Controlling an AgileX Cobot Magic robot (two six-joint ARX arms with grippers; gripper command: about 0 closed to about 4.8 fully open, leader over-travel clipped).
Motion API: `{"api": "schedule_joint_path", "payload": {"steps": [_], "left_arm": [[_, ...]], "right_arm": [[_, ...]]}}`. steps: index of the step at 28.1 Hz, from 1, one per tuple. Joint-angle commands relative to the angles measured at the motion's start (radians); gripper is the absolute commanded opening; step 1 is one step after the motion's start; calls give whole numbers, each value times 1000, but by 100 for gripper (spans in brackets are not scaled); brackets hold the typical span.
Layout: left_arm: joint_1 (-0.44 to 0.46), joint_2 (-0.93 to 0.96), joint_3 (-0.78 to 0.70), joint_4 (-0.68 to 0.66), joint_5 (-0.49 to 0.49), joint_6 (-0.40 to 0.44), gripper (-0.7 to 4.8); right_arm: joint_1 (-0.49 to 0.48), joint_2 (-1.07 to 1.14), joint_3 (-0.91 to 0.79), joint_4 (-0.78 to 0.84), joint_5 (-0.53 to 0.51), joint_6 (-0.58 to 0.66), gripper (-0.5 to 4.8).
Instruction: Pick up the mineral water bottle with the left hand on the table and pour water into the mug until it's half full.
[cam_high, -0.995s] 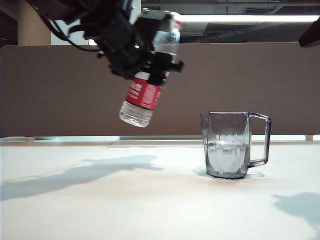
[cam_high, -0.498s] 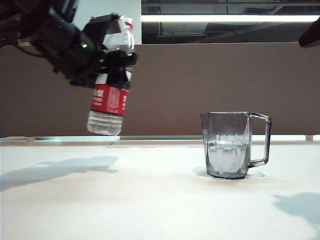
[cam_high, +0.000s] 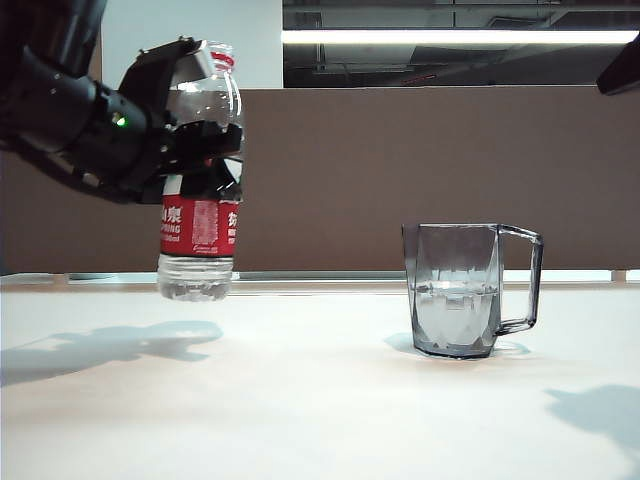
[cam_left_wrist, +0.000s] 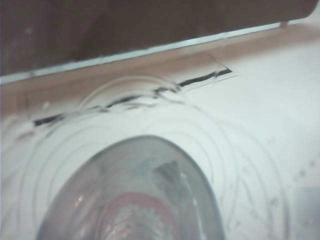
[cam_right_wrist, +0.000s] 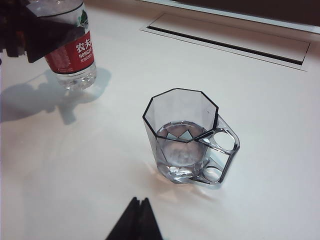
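The left pincer (cam_high: 205, 155) holds the mineral water bottle (cam_high: 197, 225) upright above the worktop (cam_high: 300, 400), well to the left of the mug (cam_high: 462, 290). The mug stands on the worktop with water in it, its handle turned away from the bottle. The right pincer (cam_right_wrist: 135, 220) hangs near the mug, apart from it.

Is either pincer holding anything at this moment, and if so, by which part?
The left pincer grips the mineral water bottle around its upper body, just above the red label, holding it upright above the table. The right pincer holds nothing.
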Motion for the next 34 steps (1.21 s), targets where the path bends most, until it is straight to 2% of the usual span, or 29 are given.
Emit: {"api": "schedule_joint_path", "payload": {"steps": [1, 10, 12, 25, 26, 29, 34], "left_arm": [[4, -9, -48, 112, -31, -33, 178], [5, 17, -102, 197, -96, -43, 160], [5, 31, -101, 204, -137, -87, 159], [4, 93, -102, 195, -133, -103, 161], [4, 93, -102, 194, -132, -103, 164], [4, 93, -102, 193, -132, -99, 220], [4, 92, -102, 193, -122, -99, 268]], "right_arm": [[1, -1, 8, 18, -4, -3, -5], [1, 0, 8, 17, -6, -4, -5], [1, 0, 8, 17, -6, -4, -5], [1, 0, 8, 18, -6, -4, -5], [1, 0, 8, 18, -6, -4, -5], [1, 0, 8, 18, -6, -4, -5], [1, 0, 8, 18, -6, -4, -5]]}}
